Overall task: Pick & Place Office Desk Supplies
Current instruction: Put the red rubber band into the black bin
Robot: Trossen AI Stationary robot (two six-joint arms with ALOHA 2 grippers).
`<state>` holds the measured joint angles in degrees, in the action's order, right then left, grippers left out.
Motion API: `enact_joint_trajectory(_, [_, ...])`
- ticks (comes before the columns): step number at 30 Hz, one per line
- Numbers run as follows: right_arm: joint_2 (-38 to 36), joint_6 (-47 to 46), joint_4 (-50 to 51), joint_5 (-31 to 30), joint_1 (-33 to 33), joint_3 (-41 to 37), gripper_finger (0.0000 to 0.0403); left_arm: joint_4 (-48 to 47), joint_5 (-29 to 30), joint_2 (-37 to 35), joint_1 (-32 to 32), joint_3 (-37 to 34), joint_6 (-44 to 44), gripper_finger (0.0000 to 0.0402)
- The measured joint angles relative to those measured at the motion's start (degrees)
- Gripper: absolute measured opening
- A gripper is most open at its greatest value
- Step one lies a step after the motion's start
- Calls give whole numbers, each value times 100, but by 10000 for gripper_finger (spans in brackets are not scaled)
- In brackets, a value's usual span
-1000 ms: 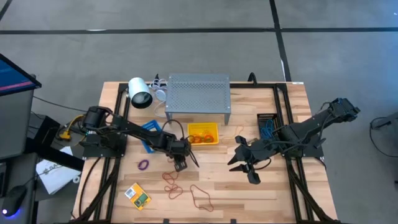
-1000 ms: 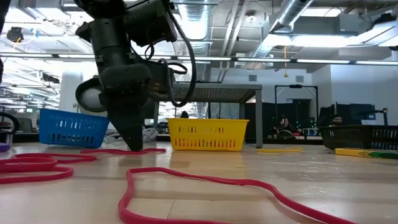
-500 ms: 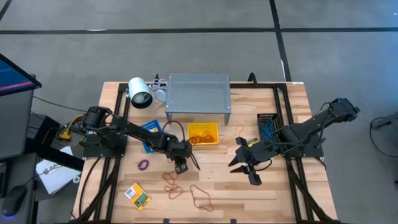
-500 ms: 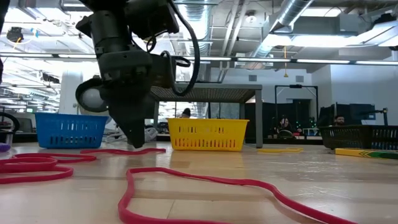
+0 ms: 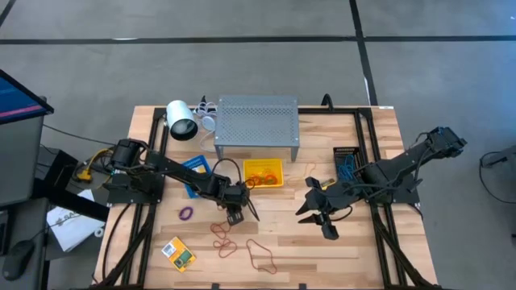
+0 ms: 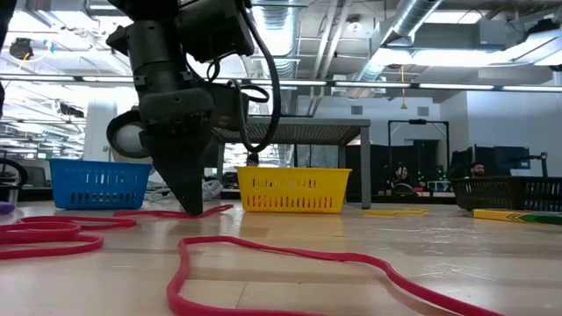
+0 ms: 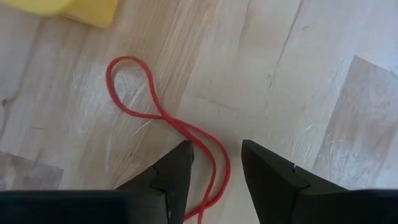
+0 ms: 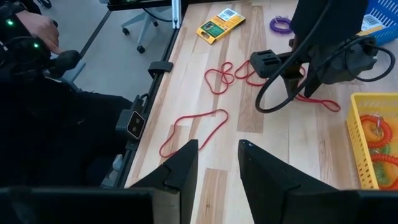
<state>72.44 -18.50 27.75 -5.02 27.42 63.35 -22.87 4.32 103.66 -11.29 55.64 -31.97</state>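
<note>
The left hand stands tips-down on the desk, fingers part-open astride a red rubber band and gripping nothing yet; the pick is in hand. Next, seemingly: pinch the strand, lift, and carry it to the yellow bin just beyond. The right hand, part-open and empty, waits well apart across the desk.

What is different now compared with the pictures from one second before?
Little changed. The left hand stayed low over the red rubber band near the yellow bin, its fingers straddling the band's strand and closing slightly; nothing is gripped yet. In the low view it shifted only a little. The right hand, open and empty, the crayon box and the other bands kept their places.
</note>
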Motion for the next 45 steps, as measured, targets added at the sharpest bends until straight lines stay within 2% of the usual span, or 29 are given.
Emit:
enact_joint_trajectory(3, [0, 0, 0, 0, 0, 0, 111, -30, 51, 2, 0, -6, 0, 113])
enact_joint_trajectory(8, [0, 0, 0, 0, 0, 0, 111, -39, 93, 7, 7, -13, 128, 19])
enact_joint_trajectory(9, [0, 0, 0, 0, 0, 0, 111, -28, 89, 7, 4, -13, 147, 12])
enact_joint_trajectory(18, [0, 0, 7, 0, 0, 0, 111, -247, 78, -144, -51, 92, 195, 0])
enact_joint_trajectory(25, [0, 29, 18, 2, 0, 0, 111, -669, 146, -886, -195, 295, 159, 0])
enact_joint_trajectory(35, [-1, 333, -186, 3, -62, 1, 111, -588, 383, -2107, -417, 326, -11, 0])
enact_joint_trajectory(45, [0, 791, -617, 148, -539, 1, 113, -220, 472, -2671, -496, 328, 121, 0])
